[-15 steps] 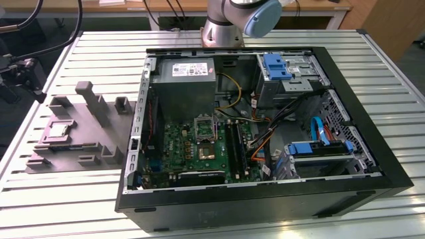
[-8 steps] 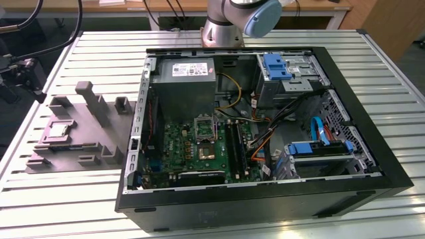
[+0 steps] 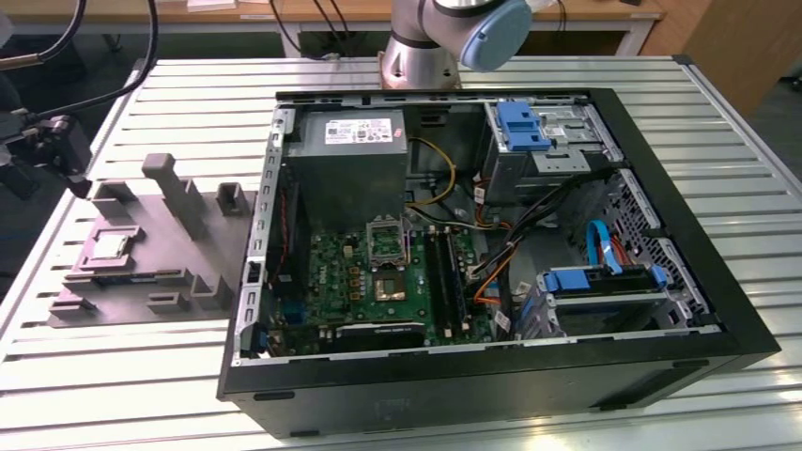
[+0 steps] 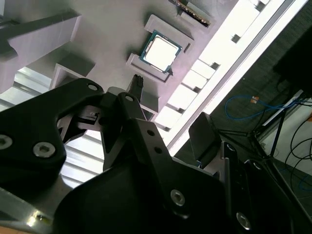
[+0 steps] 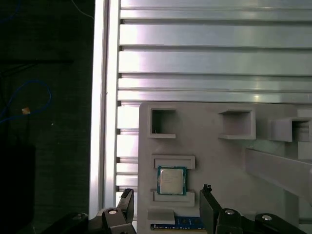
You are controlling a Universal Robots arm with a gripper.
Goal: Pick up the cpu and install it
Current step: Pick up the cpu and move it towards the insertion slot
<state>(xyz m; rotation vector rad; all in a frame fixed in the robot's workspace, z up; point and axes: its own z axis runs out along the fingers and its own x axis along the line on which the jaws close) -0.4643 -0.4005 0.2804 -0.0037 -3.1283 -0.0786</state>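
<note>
Jaws part open, empty. Gripper (image 5: 167, 191) hovers above the grey tray (image 5: 214, 161) at the exterior view's left; cpu (image 5: 171, 180) lies flat in its slot, just ahead, centred between the fingers (image 5: 207, 204).

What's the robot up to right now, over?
Gripper near the grey tray, jaws open, empty. Cpu lying flat in its tray pocket, untouched. Nothing between jaws and cpu.

Exterior view high, angled down over computer case (image 3: 476, 399) and grey tray (image 3: 126, 287), both wrist views close above tray, sharing cpu (image 5: 171, 181)
</note>
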